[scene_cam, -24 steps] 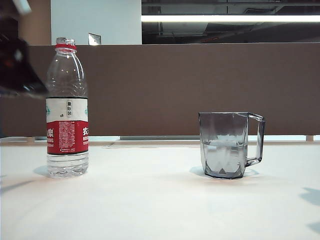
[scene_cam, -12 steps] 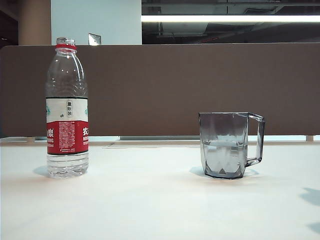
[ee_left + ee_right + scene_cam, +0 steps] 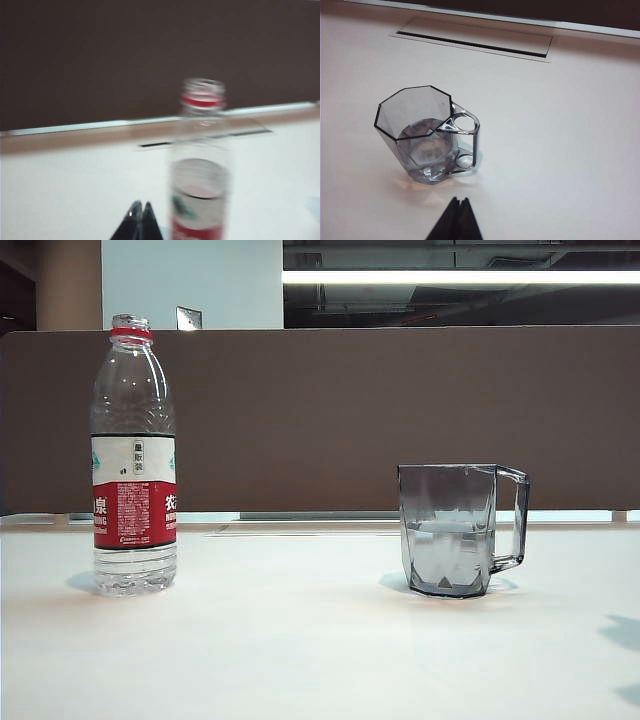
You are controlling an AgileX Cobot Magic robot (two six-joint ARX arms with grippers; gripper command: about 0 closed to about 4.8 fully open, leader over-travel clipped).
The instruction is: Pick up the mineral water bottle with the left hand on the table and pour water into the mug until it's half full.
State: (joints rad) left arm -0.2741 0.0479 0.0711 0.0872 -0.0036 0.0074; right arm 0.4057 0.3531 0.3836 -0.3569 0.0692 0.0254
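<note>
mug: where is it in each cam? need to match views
Exterior view: mug right of centre, upright on the white table, handle to the right.
Left wrist view: not in it; only the bottle shows.
Right wrist view: mug left of centre, beyond the shut right end effector.
Shared landmark: table slot.
</note>
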